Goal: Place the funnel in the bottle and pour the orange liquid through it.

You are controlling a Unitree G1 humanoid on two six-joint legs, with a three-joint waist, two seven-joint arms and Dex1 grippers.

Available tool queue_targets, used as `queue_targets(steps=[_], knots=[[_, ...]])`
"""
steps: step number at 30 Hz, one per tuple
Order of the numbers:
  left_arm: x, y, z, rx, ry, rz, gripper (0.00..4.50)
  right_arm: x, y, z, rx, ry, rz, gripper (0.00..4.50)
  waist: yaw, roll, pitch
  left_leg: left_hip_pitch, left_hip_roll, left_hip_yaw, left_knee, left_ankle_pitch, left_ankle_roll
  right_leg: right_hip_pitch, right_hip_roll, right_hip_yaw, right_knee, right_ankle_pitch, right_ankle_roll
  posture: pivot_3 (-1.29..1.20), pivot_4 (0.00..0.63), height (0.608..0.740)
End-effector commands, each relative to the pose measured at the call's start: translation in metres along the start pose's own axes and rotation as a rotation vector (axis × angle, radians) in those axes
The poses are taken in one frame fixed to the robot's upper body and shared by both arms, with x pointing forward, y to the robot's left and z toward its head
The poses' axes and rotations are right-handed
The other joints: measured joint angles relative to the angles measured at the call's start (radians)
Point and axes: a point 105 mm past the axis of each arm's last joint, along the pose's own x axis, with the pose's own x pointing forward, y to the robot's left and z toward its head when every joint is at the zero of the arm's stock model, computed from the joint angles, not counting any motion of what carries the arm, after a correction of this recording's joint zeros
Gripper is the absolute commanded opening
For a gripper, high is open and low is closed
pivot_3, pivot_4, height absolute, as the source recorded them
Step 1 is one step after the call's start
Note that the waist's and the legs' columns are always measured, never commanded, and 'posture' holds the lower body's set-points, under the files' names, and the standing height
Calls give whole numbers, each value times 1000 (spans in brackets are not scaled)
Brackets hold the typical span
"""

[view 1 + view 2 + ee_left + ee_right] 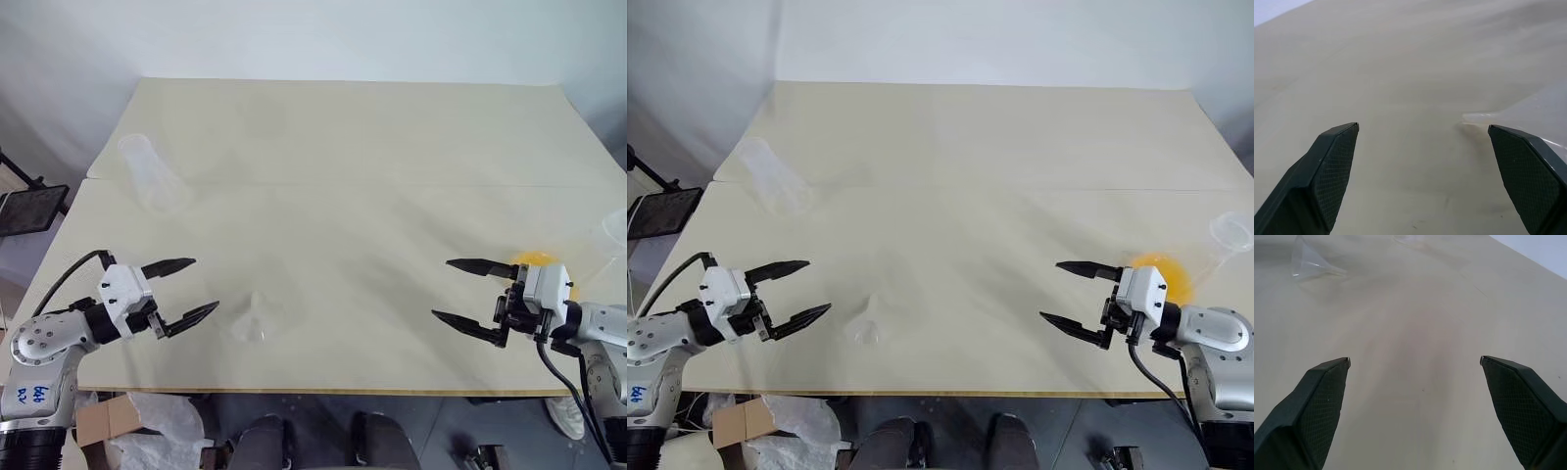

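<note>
The wide table carries an empty clear bottle at its far left; a second flask holding the orange liquid stands at the right edge, just behind the right gripper. The small funnel lies on its side near the front edge, beside the left gripper. Both grippers hover with jaws spread wide, holding nothing. Being clear and tipped over, the funnel could roll or slip out of a pinch, and a swing of the right arm might knock the flask and spill it.

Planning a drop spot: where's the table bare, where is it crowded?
Bare: the table across its middle and far side, between the left gripper and right gripper. Occupied: bottle far left, funnel at near edge, flask of orange liquid by the right edge.
</note>
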Motion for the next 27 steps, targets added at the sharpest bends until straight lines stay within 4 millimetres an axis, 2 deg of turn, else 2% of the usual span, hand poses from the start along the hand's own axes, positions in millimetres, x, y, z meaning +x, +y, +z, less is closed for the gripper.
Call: queue_targets(steps=[1, 5, 9, 13, 18, 20, 23, 25, 27], knots=[[-2, 8, 11, 18, -40, 37, 4500, -3, -5, 6, -32, -21, -31, 4468, 0, 0, 0, 0, 0, 0, 0, 0, 0, 0, 0, 0, 0, 0, 0, 0, 150, 740], [-2, 10, 12, -7, -52, 59, 4500, -1, -3, 6, -27, -28, -37, 4468, -1, 0, 0, 0, 0, 0, 0, 0, 0, 0, 0, 0, 0, 0, 0, 0, 150, 740], [-19, 25, 5, -85, -82, 242, 4500, 15, -5, 19, -20, -114, -53, 4468, -3, 0, 0, 0, 0, 0, 0, 0, 0, 0, 0, 0, 1, 0, 0, 0, 150, 740], [-54, 35, -14, -129, -60, 513, 4500, 44, -9, 42, 16, -272, -108, 4468, -7, 0, 0, 1, 1, 1, 0, 0, -1, 0, 1, 0, 2, 0, 0, 0, 150, 740], [-94, 25, -38, -217, -10, 746, 4500, 71, -17, 53, 48, -341, -132, 4468, -7, 0, 0, 2, 1, 1, 0, -1, -1, -1, 0, 1, 2, 0, 0, 0, 150, 740], [-104, 24, -44, -262, -10, 802, 4500, 76, -19, 57, 50, -355, -134, 4468, 4, -1, 0, 1, 1, 0, 0, -1, -1, -1, 0, 1, 2, 0, 0, 0, 150, 740], [-107, 26, -47, -406, -67, 856, 4500, 79, -21, 60, 28, -365, -131, 4468, 16, -2, 0, 1, 0, -1, 1, -1, 0, 0, -2, 1, 2, 0, 0, 0, 150, 740], [-102, 33, -41, -404, -94, 860, 4500, 79, -21, 60, -1, -360, -125, 4468, 19, -2, -1, 1, 0, -1, 1, -1, 0, 0, -2, 1, 2, 0, 0, 0, 150, 740], [-86, 46, -27, -379, -120, 827, 4500, 76, -18, 53, -16, -325, -111, 4468, 20, -2, -1, 1, 0, -1, 1, -1, 0, 0, -2, 1, 2, 0, 0, 0, 150, 740]])
